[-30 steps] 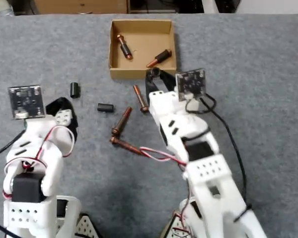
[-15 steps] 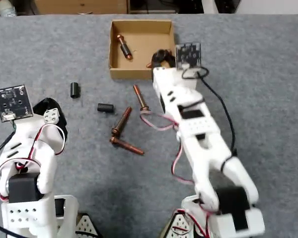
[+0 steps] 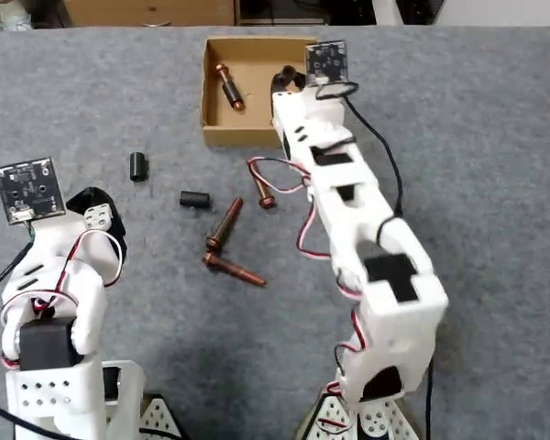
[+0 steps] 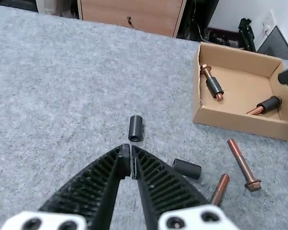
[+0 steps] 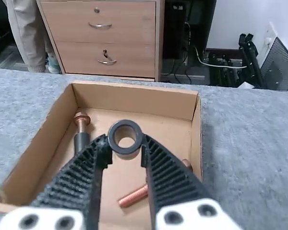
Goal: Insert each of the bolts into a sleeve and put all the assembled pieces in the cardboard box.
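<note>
My right gripper (image 5: 125,143) hangs over the cardboard box (image 3: 257,136), shut on a black sleeve (image 5: 125,128) seen end-on with its hole showing. In the box under it lie a sleeved bolt (image 5: 80,136) and a copper bolt shaft (image 5: 133,195). The left wrist view shows two sleeved bolts (image 4: 212,85) (image 4: 266,105) in the box. Three bare bolts (image 3: 259,181) (image 3: 224,224) (image 3: 233,269) lie on the grey mat. Two loose sleeves (image 3: 138,166) (image 3: 194,199) rest left of them. My left gripper (image 4: 130,154) is shut on nothing, a short way behind one sleeve (image 4: 135,128).
The right arm's red and white wires (image 3: 284,179) drape over the bolt nearest the box. A wooden drawer unit (image 5: 101,38) and cables stand beyond the table's far edge. Open mat lies left of the box and right of the right arm.
The right arm has stretched forward from the box's near wall to above the box's inside. The left arm has shifted slightly to the left.
</note>
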Tool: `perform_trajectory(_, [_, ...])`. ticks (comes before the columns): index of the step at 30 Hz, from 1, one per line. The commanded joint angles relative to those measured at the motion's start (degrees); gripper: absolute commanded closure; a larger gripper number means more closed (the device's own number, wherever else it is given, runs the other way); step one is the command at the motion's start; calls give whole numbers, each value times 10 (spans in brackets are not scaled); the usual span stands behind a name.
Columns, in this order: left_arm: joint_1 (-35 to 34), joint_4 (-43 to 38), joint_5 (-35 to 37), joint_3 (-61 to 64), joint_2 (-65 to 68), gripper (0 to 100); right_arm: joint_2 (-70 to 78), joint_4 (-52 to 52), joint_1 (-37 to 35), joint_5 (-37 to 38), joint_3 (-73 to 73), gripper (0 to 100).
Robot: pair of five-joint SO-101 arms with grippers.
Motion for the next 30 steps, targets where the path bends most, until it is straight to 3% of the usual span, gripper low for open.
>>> perform_trajectory(1, [-5,-1,-4,0,-5,982,46,33,7,31,-109,993])
perform_trajectory(17, [-5,-2,-4,-4,-5,982,300,247,10,33,-503,995])
perform_trajectory(26, [-5,-2,-4,-3,-4,982,254,345,18,33,-538,996])
perform_trajectory(30, [-5,-2,-4,-4,-5,982,193,447,18,24,-541,996])
